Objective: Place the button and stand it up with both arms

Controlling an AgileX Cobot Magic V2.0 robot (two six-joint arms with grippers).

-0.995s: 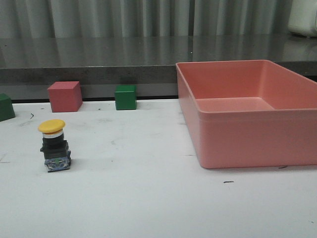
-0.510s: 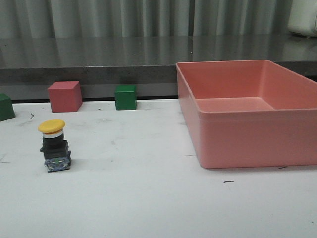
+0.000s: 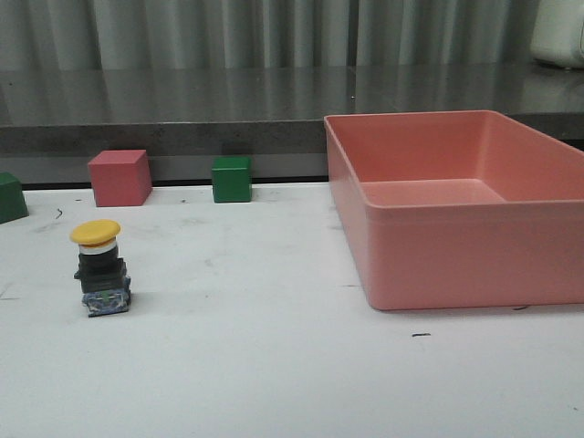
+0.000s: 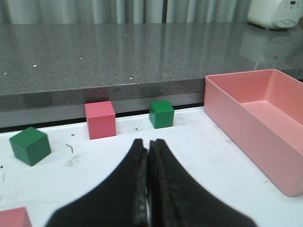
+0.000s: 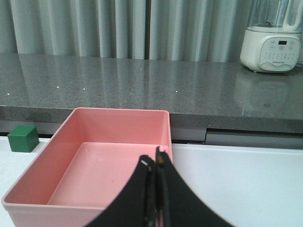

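Note:
The button (image 3: 100, 267) stands upright on the white table at the left in the front view, yellow cap on top, black body and bluish-grey base below. No arm shows in the front view. The button is out of view in both wrist views. My left gripper (image 4: 147, 142) is shut and empty above the table, facing the cubes at the back. My right gripper (image 5: 155, 161) is shut and empty, raised near the pink bin (image 5: 109, 156).
A large pink bin (image 3: 456, 210) stands at the right. A pink cube (image 3: 119, 177) and a green cube (image 3: 231, 179) sit at the back, another green cube (image 3: 11, 197) at the far left edge. A corner of another pink cube (image 4: 14, 217) shows in the left wrist view.

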